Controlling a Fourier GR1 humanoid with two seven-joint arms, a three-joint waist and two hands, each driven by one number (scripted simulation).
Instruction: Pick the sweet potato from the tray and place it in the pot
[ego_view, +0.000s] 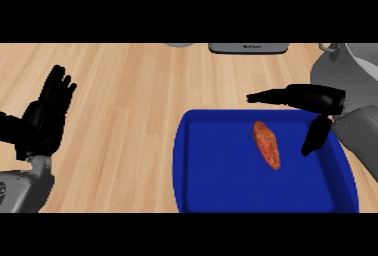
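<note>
Nearest the lower edge, at left, a grey forearm (26, 187) rising to the left hand (46, 117), open with fingers straight and pointing up, resting over bare wooden counter (125, 100) well apart from everything else. To the right, a blue tray (193, 170) with a raised rim, reaching down to the lower edge of the view. Inside the tray, toward its upper middle, the sweet potato (266, 145): orange-red, long and tapered, lying flat on the tray floor with its length running up and down at a slight slant. Just right of it, not touching, the dark thumb of the right hand (314, 100) hanging down over the tray's right side. Right hand spread wide above the tray's far right corner, fingers stretched leftward over the far rim, holding nothing, its grey forearm (362, 135) coming in from the right edge. Farther back, at the upper right corner, a grey pot (347, 65), cut off by the picture's edge. Along the far edge of the counter, a grey flat object (247, 48) and, left of it, a small grey rounded shape (177, 44), both too cropped to identify.
</note>
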